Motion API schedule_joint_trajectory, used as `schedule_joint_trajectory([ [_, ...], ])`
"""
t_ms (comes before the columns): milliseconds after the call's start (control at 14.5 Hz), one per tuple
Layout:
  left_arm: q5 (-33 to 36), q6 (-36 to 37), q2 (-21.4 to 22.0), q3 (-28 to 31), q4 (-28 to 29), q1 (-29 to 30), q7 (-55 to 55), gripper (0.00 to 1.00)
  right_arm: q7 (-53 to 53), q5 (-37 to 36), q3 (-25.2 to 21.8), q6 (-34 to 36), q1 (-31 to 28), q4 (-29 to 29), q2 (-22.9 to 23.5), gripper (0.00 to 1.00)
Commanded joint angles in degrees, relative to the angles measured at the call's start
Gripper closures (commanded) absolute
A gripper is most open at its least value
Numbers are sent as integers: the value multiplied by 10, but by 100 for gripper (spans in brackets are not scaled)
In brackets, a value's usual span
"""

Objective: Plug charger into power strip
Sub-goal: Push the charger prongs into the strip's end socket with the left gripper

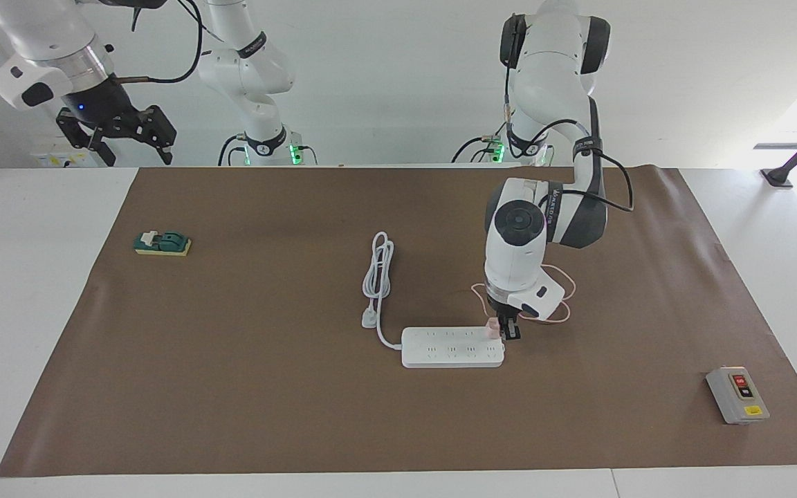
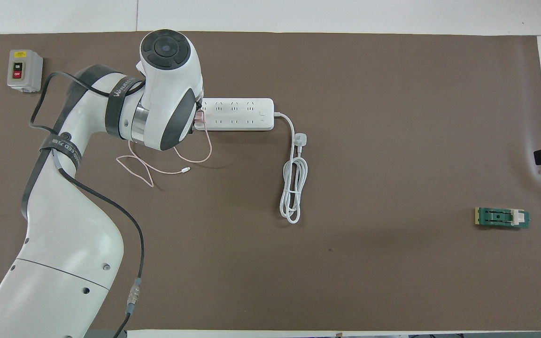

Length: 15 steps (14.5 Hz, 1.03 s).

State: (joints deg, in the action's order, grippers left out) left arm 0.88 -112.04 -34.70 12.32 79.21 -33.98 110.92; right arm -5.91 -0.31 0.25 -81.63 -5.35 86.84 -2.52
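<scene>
**Charger held at the strip's end socket**

Space lies open across most of the flat brown paper mat [image 1: 267, 387] on the white worktop [image 1: 32, 290]. At centre frame of the facing view, the left gripper [image 1: 509, 330] has its jaws clamped on the small pale pink cube-shaped charger [image 1: 492, 327], which sits on the end of the long flat white plastic power strip [image 1: 450, 348]. The thin pink cable [image 2: 158, 168] loops loosely lower left of the strip in the overhead view. A grey button box [image 1: 737, 394] sits lower right, a green block [image 1: 162, 243] at left. The right gripper [image 1: 132, 138] waits upper left, jaws apart.
</scene>
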Motion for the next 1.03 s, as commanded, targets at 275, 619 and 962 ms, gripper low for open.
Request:
schedule_joint_trajectory([
  [275,11,-9,-1,4,12,-16,23,100,-8,8,1,-6,-4,1,-6,0],
  [619,11,-12,-2,4,16,-16,23,100,-8,8,0,-5,-2,2,-7,0],
  [962,11,-14,-6,4,16,-15,23,100,-8,8,0,-5,-2,2,-6,0],
])
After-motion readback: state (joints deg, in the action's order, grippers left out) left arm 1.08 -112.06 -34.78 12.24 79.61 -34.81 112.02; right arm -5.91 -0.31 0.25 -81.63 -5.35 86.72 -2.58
